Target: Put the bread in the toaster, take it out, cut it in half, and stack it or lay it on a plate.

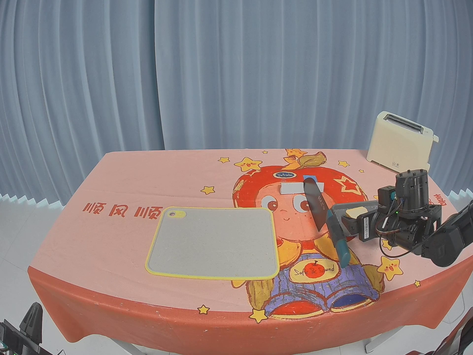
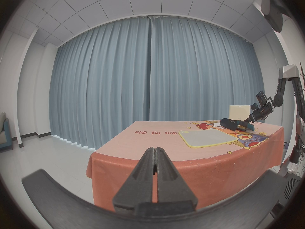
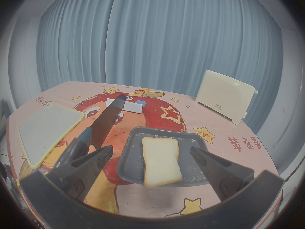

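Pink cartoon tablecloth [image 1: 148, 183] carried a dark grey tray [image 3: 190, 143]; on it lay the pale bread slice [image 3: 160, 161], by my spread right claw [image 3: 151, 150]. It looked light, crushable: best pinched gently edgewise.

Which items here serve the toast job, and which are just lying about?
For the job: bread, toaster, knife, cutting board, grey tray.
Just there: white block by the knife blade, tablecloth, curtain.
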Available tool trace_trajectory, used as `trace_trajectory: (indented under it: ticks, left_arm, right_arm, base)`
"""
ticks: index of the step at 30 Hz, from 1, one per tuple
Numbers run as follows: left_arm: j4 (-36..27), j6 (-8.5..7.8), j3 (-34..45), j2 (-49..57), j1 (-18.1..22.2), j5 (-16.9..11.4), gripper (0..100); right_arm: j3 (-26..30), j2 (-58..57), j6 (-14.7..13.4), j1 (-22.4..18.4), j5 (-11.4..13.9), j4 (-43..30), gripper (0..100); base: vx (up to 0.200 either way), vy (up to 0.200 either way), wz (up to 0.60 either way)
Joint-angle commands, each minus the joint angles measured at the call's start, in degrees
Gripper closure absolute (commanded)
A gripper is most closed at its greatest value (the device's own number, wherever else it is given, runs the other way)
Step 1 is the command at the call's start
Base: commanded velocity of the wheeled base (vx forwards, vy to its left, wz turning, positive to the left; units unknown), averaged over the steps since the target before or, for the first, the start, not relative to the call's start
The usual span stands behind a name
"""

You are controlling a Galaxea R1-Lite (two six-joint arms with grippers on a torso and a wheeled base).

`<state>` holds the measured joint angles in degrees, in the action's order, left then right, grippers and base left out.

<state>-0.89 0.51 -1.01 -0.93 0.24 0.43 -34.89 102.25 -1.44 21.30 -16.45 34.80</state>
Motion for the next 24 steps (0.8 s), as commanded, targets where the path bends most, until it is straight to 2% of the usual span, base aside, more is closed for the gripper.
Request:
trace_trajectory:
  ticks: [1,17,21,24]
  left_arm:
    - [0.0,0.02,0.7,0.0,0.0,0.0,100]
    - [0.0,0.02,0.7,0.0,0.0,0.0,100]
    - [0.0,0.02,0.7,0.0,0.0,0.0,100]
    - [0.0,0.02,0.7,0.0,0.0,0.0,100]
  right_arm:
    - [-0.1,-0.2,0.0,-0.2,0.0,0.1,0]
    - [-1.3,-0.3,-0.8,-2.4,0.0,0.3,0]
    - [-1.1,0.1,-2.2,-4.2,-0.1,5.5,0]
    - [-1.1,0.1,-1.6,-5.7,-0.2,10.6,0]
  base:
    - [0.000,0.000,0.00]
    - [0.000,0.000,0.00]
    - [0.000,0.000,0.00]
    - [0.000,0.000,0.00]
